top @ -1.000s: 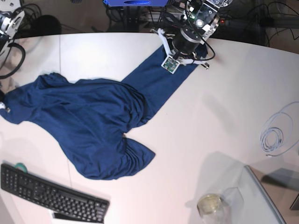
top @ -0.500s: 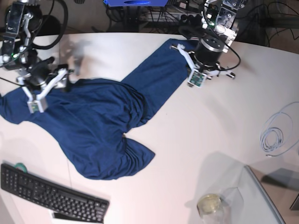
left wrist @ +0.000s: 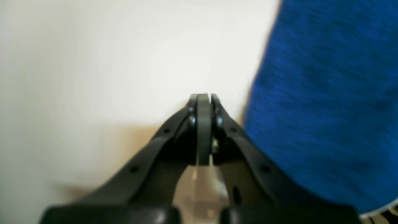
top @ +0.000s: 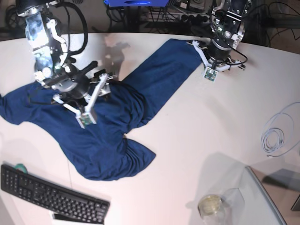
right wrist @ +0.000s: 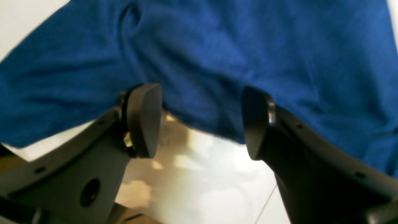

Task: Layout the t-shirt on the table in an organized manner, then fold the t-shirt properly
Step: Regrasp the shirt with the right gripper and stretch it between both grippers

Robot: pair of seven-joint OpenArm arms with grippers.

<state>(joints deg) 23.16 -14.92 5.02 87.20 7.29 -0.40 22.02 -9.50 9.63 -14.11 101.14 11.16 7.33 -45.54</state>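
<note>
Between our right gripper's (right wrist: 199,121) spread fingers (right wrist: 144,119) we see only blue knit and a patch of white tabletop; nothing is pinched yet, and the jaws hang over a rumpled edge of the t-shirt (top: 101,129), which suggests we are lining up a grab to pull the bunched body flat. Across the table (top: 197,136), our left gripper (left wrist: 203,102) has its fingers pressed together on nothing, with bare table under the tips and the shirt's far strip just beside it, so we judge it has no hold on the cloth.

From the base view, the garment lies crumpled on the left half of the table: one long strip reaches toward the left arm at the far edge, the middle is heaped in folds under the right arm, and a lobe sags toward the near edge. It is far from laid out.

Around it, a black keyboard (top: 51,194) sits close to the shirt's near lobe and could catch cloth if we spread that way. A coiled pale cable (top: 276,136), a glass jar (top: 210,205) and a glass panel (top: 265,199) stand well apart on the other side.
</note>
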